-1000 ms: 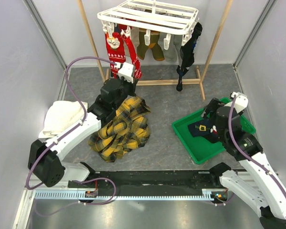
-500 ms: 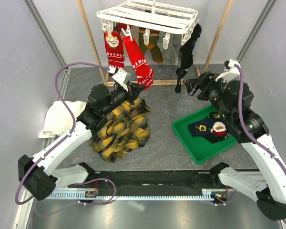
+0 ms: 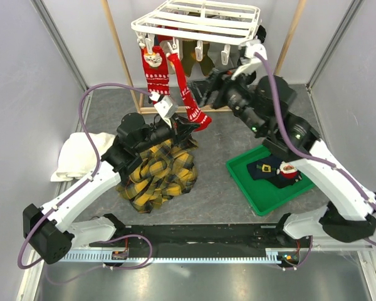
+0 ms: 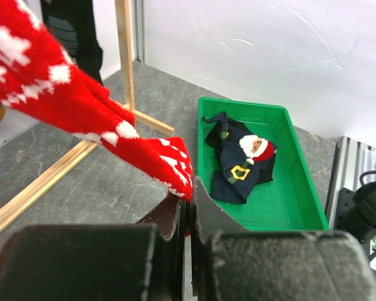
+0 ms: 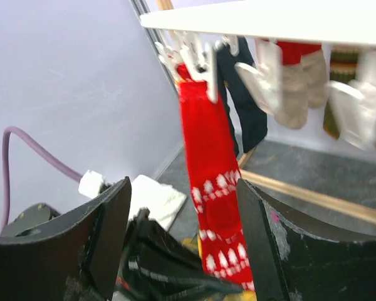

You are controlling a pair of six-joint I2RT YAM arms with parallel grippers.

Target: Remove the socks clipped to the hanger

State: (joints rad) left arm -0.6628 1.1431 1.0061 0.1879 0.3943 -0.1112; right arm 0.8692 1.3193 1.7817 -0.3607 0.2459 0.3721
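Note:
The white hanger (image 3: 200, 15) hangs from the wooden frame with several socks clipped under it. One long red sock (image 3: 187, 94) with white patterns runs taut from its clip down to my left gripper (image 3: 194, 122), which is shut on its toe. The left wrist view shows the sock (image 4: 81, 119) pinched at the left gripper (image 4: 189, 188). My right gripper (image 3: 208, 88) is open just below the hanger. In its own view the same red sock (image 5: 213, 188) hangs beyond the right gripper (image 5: 182, 182), untouched. A second red sock (image 3: 154, 69) and olive ones (image 3: 197, 56) stay clipped.
A green tray (image 3: 250, 185) at the right holds a navy Santa sock (image 3: 276, 170). A yellow-black plaid cloth (image 3: 160, 172) lies under the left arm, and a white towel (image 3: 81, 153) lies at the left. Wooden poles (image 3: 122, 53) stand on both sides of the hanger.
My right arm swung from over the tray up and left to the hanger, its jaws narrowing a little. The left gripper drew the red sock's toe down and right, stretching it.

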